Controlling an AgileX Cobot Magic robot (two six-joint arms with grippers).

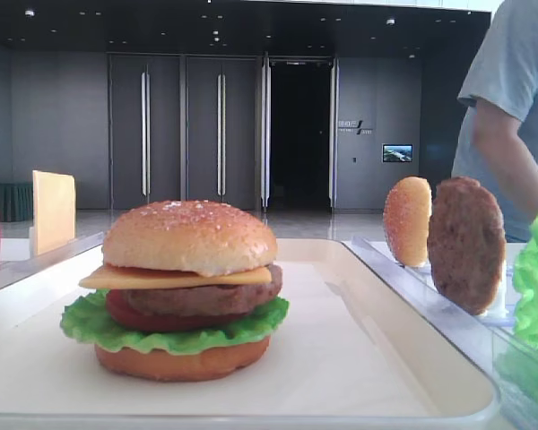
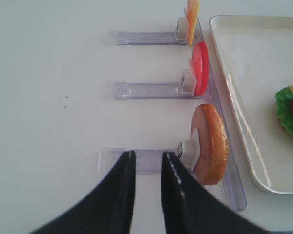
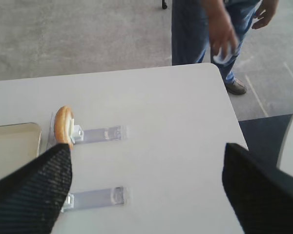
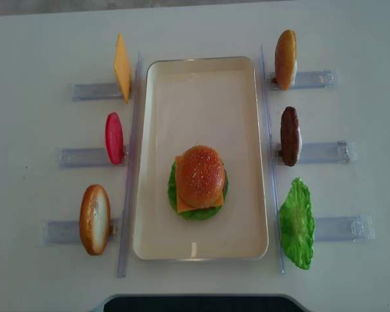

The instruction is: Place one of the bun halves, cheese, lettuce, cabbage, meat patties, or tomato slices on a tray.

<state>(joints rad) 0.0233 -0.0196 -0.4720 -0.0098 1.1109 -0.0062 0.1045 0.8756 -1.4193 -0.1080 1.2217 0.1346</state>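
- High exterior view: a finished burger sits on the cream tray (image 1: pixel 377 376): domed bun top (image 1: pixel 190 235) over a cheese slice (image 1: pixel 175 278), a meat patty (image 1: pixel 206 298), a tomato slice (image 1: pixel 148 320), lettuce (image 1: pixel 175 329) and an orange-brown bottom bun (image 1: pixel 181 360). Only this view shows the stack from the side, and the room behind: dark panelled walls, tall doors, a dark open doorway. A person in a grey shirt (image 1: pixel 511 98) stands at right. Neither of my grippers shows here.
- Right wrist view: my right gripper (image 3: pixel 146 190) is spread wide, its black fingers (image 3: pixel 36 190) at the two lower corners with nothing between them. Below lies the white table (image 3: pixel 176 107), a spare bun half (image 3: pixel 63 126) on edge in a clear rack (image 3: pixel 100 133), and grey carpet where the person's jeans show.
- Left wrist view: my left gripper (image 2: pixel 147 195) has its fingers close together, a narrow gap between, holding nothing. It hovers over the table, well short of a clear rack (image 2: pixel 115 160) with a bun half (image 2: pixel 212 144) standing on edge.
- Overhead view: the tray runs lengthwise away from me, the burger in its near half. Racked on edge, faces toward the tray: at left cheese (image 4: pixel 122 67), tomato (image 4: pixel 114 138), bun (image 4: pixel 95 219); at right bun (image 4: pixel 285 58), patty (image 4: pixel 289 135), lettuce leaf (image 4: pixel 296 224).
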